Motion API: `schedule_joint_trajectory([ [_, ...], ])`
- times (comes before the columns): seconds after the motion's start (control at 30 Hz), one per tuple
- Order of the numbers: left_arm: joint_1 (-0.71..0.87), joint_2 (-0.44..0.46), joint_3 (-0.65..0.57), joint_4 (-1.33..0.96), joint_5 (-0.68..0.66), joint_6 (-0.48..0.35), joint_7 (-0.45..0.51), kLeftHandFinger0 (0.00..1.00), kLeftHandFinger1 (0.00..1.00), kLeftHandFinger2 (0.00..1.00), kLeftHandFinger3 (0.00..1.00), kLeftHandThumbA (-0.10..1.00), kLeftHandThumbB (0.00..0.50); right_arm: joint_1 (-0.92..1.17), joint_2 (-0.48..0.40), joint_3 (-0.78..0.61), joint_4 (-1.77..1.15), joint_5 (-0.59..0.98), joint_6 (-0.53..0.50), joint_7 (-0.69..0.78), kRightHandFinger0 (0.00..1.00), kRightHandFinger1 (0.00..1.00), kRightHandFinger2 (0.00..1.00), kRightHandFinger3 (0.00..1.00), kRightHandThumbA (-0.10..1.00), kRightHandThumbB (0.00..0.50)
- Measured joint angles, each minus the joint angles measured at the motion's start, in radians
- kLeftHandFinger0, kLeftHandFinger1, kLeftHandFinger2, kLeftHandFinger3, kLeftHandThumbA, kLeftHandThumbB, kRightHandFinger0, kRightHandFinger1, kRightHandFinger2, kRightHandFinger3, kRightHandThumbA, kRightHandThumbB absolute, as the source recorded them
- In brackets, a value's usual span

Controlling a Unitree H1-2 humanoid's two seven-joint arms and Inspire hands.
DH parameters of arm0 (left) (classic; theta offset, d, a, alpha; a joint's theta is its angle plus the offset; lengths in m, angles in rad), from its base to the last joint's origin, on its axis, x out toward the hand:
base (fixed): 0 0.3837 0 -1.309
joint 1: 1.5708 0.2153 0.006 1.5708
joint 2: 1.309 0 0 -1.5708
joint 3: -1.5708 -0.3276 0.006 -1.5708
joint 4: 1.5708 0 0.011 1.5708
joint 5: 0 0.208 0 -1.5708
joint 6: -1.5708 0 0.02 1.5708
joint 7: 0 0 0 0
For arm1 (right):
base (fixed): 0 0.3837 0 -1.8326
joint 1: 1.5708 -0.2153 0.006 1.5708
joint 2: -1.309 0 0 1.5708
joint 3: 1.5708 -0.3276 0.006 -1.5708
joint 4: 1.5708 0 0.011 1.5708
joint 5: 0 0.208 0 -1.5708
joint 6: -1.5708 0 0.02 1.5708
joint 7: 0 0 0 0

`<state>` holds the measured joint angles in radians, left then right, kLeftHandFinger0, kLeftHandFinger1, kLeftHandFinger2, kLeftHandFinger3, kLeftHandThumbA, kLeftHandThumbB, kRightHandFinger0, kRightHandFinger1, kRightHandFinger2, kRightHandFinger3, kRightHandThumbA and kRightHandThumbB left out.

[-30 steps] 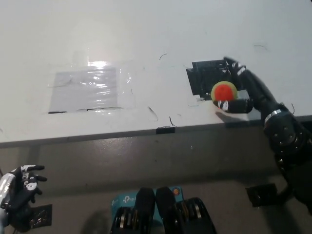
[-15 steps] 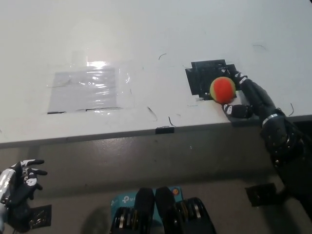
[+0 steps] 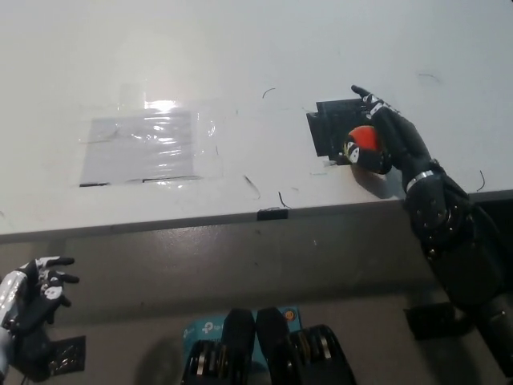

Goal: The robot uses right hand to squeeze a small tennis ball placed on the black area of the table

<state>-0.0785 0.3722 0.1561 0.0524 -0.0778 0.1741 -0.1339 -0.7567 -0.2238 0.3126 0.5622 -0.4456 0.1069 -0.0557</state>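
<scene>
On the black area (image 3: 330,128) the right hand (image 3: 393,136) wraps the tennis ball (image 3: 362,140) (squeeze step, I judge), needing firmer pressure next.

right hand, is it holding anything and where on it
The right hand grips the small tennis ball from its right side and top, at the black area. The left hand, low beside the table, holds nothing.
</scene>
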Motion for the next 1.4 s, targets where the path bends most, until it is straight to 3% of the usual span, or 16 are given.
schedule_joint_trajectory([
  [0.2,-0.025,0.0,0.001,-0.001,-0.001,0.0,-0.007,0.24,0.37,0.52,0.66,0.07,0.138,-0.015,0.0,0.001,0.039,-0.022,-0.017,-0.006,1.0,1.0,1.0,1.0,0.45,0.375],
  [0.53,-0.055,0.008,0.002,-0.006,-0.001,0.006,-0.015,0.38,0.46,0.6,0.69,0.03,0.116,-0.033,0.004,0.003,0.138,-0.036,-0.031,-0.01,1.0,1.0,1.0,1.0,0.48,0.393],
  [0.7,-0.058,0.009,0.003,-0.025,-0.003,0.015,-0.016,0.36,0.45,0.58,0.68,-0.01,0.107,-0.034,0.022,0.004,0.199,-0.037,-0.057,-0.02,1.0,1.0,1.0,1.0,0.49,0.394],
  [0.93,-0.068,0.016,0.003,-0.027,-0.006,0.018,-0.025,0.34,0.43,0.56,0.67,0.11,0.154,-0.042,0.031,0.021,0.226,-0.051,-0.073,-0.036,1.0,1.0,1.0,1.0,0.51,0.383],
  [1.03,-0.081,0.017,0.003,-0.027,-0.006,0.018,-0.03,0.35,0.45,0.58,0.68,0.12,0.144,-0.045,0.04,0.03,0.227,-0.056,-0.073,-0.036,1.0,1.0,1.0,1.0,0.46,0.364],
  [1.1,-0.089,0.017,0.003,-0.027,-0.006,0.017,-0.035,0.36,0.46,0.59,0.69,0.1,0.134,-0.048,0.048,0.036,0.228,-0.057,-0.072,-0.032,1.0,1.0,1.0,1.0,0.18,0.264],
  [1.13,-0.091,0.018,0.003,-0.027,-0.006,0.017,-0.036,0.36,0.46,0.59,0.69,0.09,0.135,-0.049,0.05,0.038,0.228,-0.057,-0.071,-0.028,1.0,1.0,1.0,1.0,0.12,0.247],
  [1.17,-0.094,0.018,0.004,-0.027,-0.007,0.017,-0.037,0.37,0.47,0.59,0.69,0.1,0.147,-0.05,0.05,0.04,0.228,-0.056,-0.07,-0.022,0.86,1.0,1.0,1.0,-0.03,0.154],
  [1.2,-0.096,0.018,0.005,-0.027,-0.008,0.018,-0.037,0.38,0.47,0.59,0.69,0.1,0.14,-0.051,0.049,0.052,0.228,-0.06,-0.066,-0.012,0.52,0.84,1.0,1.0,-0.1,0.099],
  [1.23,-0.096,0.018,0.006,-0.026,-0.008,0.018,-0.037,0.37,0.46,0.59,0.68,0.11,0.134,-0.056,0.044,0.074,0.228,-0.069,-0.058,-0.003,0.31,0.55,0.94,1.0,-0.1,0.089],
  [1.27,-0.098,0.02,0.007,-0.026,-0.008,0.019,-0.037,0.36,0.46,0.59,0.68,0.13,0.147,-0.066,0.036,0.101,0.228,-0.082,-0.054,0.008,0.2,0.39,0.7,1.0,-0.1,0.075],
  [1.3,-0.102,0.022,0.007,-0.026,-0.008,0.019,-0.039,0.36,0.46,0.59,0.68,0.13,0.148,-0.079,0.024,0.139,0.229,-0.099,-0.053,0.021,0.18,0.35,0.65,1.0,-0.1,0.073],
  [1.37,-0.109,0.025,0.007,-0.025,-0.008,0.019,-0.042,0.33,0.44,0.58,0.66,0.12,0.153,-0.097,0.009,0.183,0.233,-0.122,-0.05,0.035,0.07,0.23,0.48,1.0,-0.1,0.002],
  [1.4,-0.115,0.027,0.007,-0.025,-0.008,0.019,-0.043,0.33,0.43,0.57,0.67,0.1,0.147,-0.107,-0.002,0.213,0.235,-0.14,-0.048,0.041,0.0,0.11,0.34,1.0,-0.1,0.0],
])
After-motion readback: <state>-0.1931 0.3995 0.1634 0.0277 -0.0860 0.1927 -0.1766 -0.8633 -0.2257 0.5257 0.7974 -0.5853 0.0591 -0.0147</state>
